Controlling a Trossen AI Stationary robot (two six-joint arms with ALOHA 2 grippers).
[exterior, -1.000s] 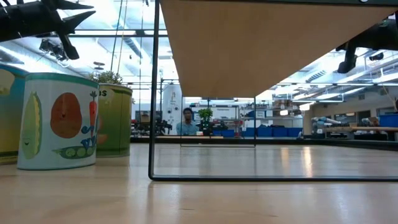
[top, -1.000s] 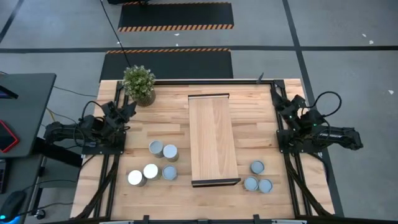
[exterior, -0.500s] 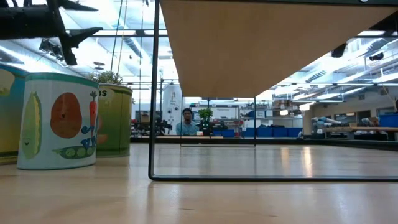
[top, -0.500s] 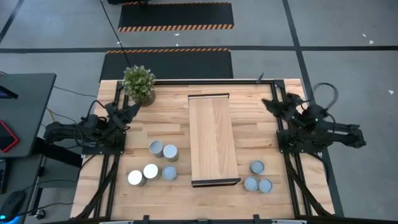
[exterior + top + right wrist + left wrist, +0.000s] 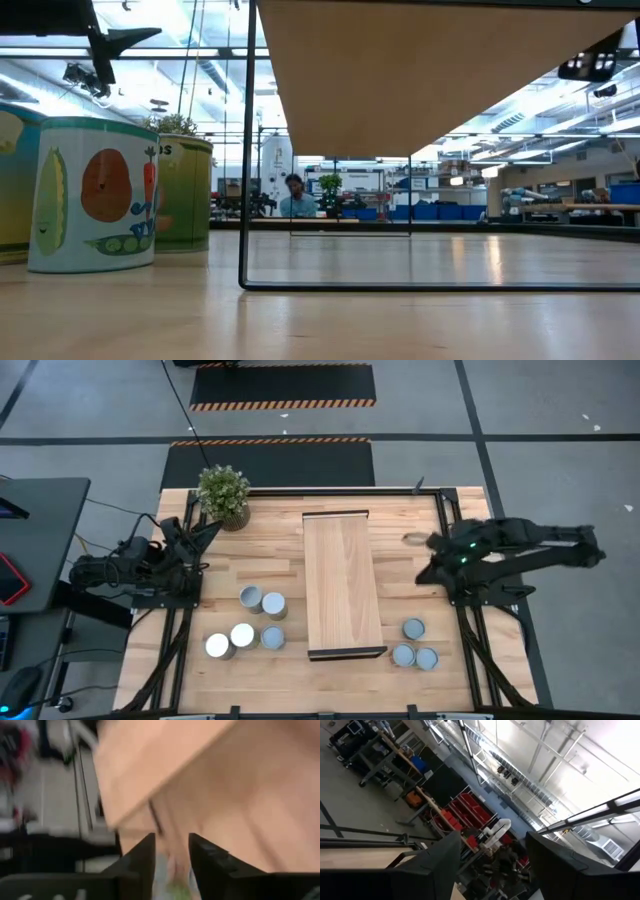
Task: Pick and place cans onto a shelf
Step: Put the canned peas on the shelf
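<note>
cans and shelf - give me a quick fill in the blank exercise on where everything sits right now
1. Counted in the high view, ____ cans stand on the table to the left of the shelf.
2. To the shelf's right stand ____ cans.
3. The number of cans on top of the shelf is ____.
4. The potted plant stands nearest the ____ gripper.

Missing words: five; three; zero; left

Wooden shelf (smooth); metal cans
</note>
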